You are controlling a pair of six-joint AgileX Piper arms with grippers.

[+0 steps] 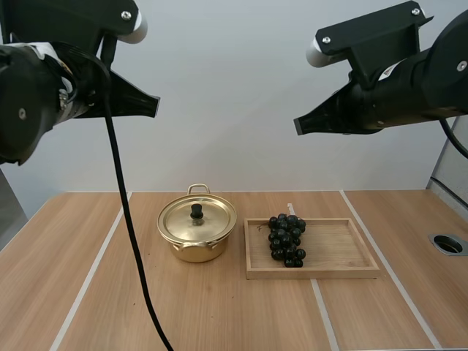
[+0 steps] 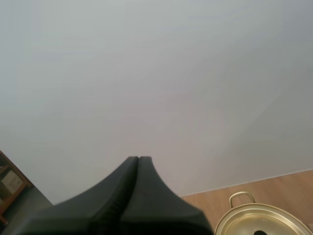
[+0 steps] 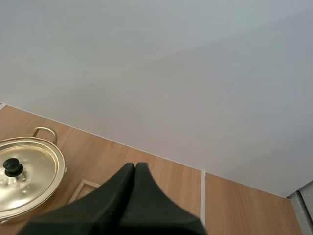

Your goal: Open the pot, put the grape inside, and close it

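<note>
A gold pot [image 1: 196,232] stands on the table with its lid [image 1: 197,219] on, a black knob [image 1: 197,211] in the lid's middle. Right of it, a bunch of dark grapes [image 1: 287,239] lies at the left end of a wooden tray [image 1: 344,252]. My left gripper [image 1: 155,106] hangs high above the table's left side, shut on nothing. My right gripper [image 1: 297,126] hangs high at the right, also shut and empty. The left wrist view has the shut fingers [image 2: 138,160] as one wedge left of the pot's lid [image 2: 264,223]. Past the right gripper's shut wedge [image 3: 135,166] lie the lid [image 3: 27,171] and a tray corner [image 3: 84,188].
The wooden table [image 1: 88,292] has pale seams running front to back. A round metal-rimmed hole [image 1: 449,244] sits near the table's right edge. A plain grey wall stands behind the table.
</note>
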